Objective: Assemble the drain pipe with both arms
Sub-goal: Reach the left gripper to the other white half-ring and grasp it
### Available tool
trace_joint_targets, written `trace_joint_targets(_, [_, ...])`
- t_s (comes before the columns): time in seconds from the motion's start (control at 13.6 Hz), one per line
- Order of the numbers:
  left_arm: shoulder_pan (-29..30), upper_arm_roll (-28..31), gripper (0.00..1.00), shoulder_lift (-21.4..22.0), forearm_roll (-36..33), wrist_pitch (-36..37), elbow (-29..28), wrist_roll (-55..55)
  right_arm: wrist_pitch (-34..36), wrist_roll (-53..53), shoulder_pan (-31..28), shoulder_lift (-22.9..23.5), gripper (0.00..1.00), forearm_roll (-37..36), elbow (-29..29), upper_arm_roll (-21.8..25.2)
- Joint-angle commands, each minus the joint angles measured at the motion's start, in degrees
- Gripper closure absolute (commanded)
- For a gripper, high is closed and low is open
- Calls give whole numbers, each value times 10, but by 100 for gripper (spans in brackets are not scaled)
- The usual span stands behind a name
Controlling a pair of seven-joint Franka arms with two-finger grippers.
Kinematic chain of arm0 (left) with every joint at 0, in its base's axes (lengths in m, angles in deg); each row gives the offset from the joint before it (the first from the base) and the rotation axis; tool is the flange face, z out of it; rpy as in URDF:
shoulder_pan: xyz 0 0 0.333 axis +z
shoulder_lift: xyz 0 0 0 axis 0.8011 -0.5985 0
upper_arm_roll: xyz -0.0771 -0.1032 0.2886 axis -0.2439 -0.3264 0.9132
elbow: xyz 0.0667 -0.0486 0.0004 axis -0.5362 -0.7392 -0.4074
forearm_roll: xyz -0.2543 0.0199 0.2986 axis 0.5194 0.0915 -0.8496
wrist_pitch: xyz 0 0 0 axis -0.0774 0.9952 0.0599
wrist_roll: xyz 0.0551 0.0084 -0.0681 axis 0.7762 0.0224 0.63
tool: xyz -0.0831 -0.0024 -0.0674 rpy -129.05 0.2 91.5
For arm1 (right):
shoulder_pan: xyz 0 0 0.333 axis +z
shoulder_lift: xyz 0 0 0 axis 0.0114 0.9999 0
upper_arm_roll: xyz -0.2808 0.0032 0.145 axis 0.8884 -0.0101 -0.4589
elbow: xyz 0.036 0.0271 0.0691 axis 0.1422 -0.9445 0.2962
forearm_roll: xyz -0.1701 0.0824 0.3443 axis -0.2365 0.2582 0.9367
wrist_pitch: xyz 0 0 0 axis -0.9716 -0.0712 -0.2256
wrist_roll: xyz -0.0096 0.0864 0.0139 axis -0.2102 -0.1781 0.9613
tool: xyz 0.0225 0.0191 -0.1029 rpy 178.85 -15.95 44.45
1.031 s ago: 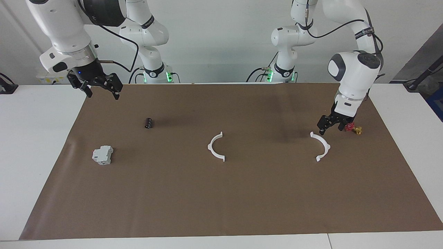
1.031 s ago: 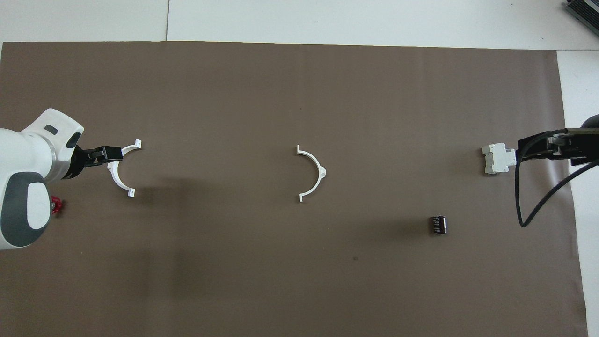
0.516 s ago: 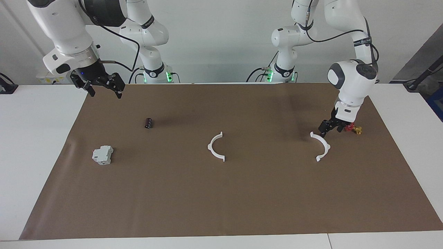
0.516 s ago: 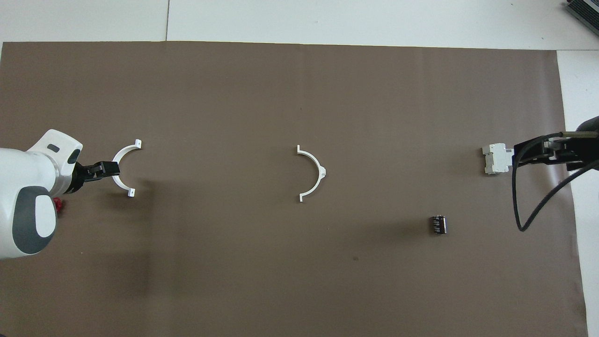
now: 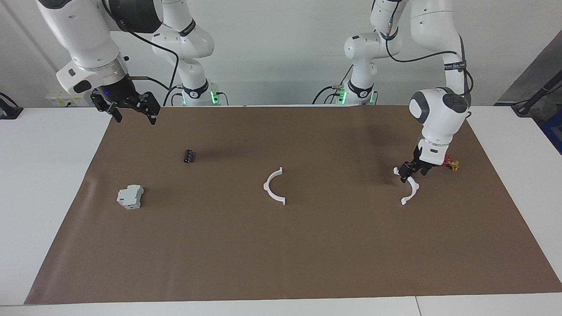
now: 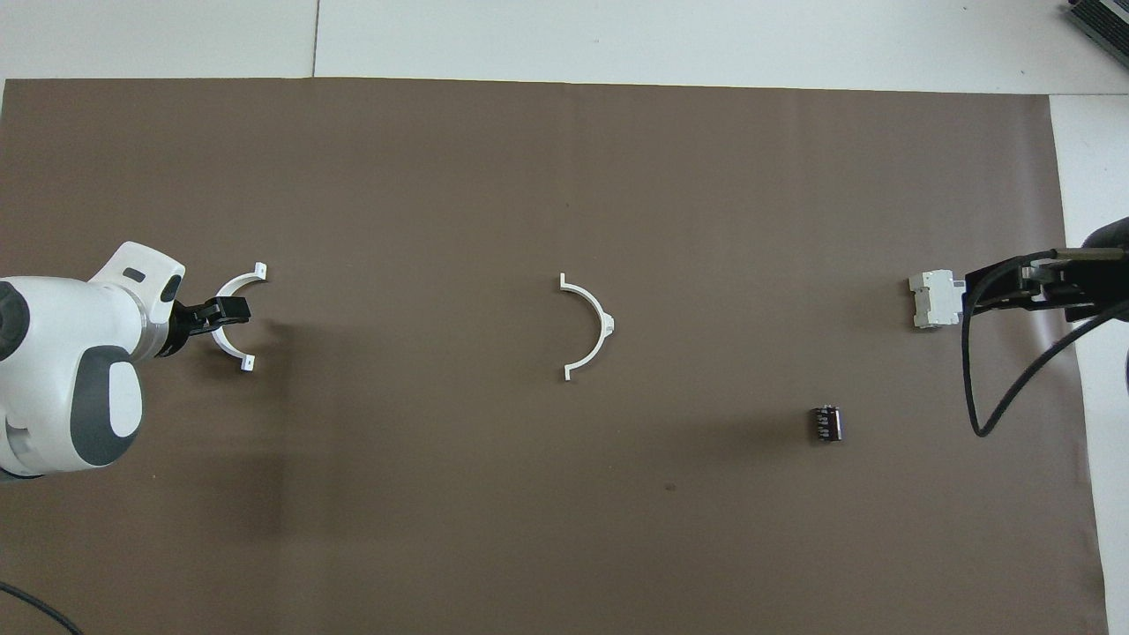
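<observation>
The drain pipe lies as two separate white half-ring arcs on the brown mat. One arc (image 5: 273,188) (image 6: 593,324) rests near the mat's middle. The other arc (image 5: 414,192) (image 6: 233,353) lies toward the left arm's end. My left gripper (image 5: 412,172) (image 6: 226,310) is open and down low at this arc's middle, one finger on each side of the curve. I cannot tell whether the fingers touch it. My right gripper (image 5: 135,117) (image 6: 977,291) hangs open and empty, high above the right arm's end of the mat.
A grey-white boxy block (image 5: 130,196) (image 6: 930,300) and a small black cylinder (image 5: 189,156) (image 6: 826,423) lie toward the right arm's end. A small red-and-gold fitting (image 5: 452,165) sits beside the left gripper. The brown mat (image 5: 281,254) covers most of the white table.
The left gripper has come down and shifted over the arc, from beside its nearer end to its middle. The right gripper barely moved and stayed open.
</observation>
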Motion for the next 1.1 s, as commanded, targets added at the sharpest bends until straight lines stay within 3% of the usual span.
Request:
trace_joint_targets(0.0, [-4,3,0,1,9,-11,-4,4,8,6,-4,0,0,12,5,-3])
trace_joint_targets(0.74, [-8,3,6,2,9,-16,-32,5,2,9,12,-1,0,12,0,18])
trace_joint_targets(0.96, [-7,3,7,1,9,-52,-45,4,2,9,8,-1,0,12,1,18])
trace_joint_targets(1.03, [-7,3,13,1,9,-52,-45,4,5,8,8,-1,0,10,3,18])
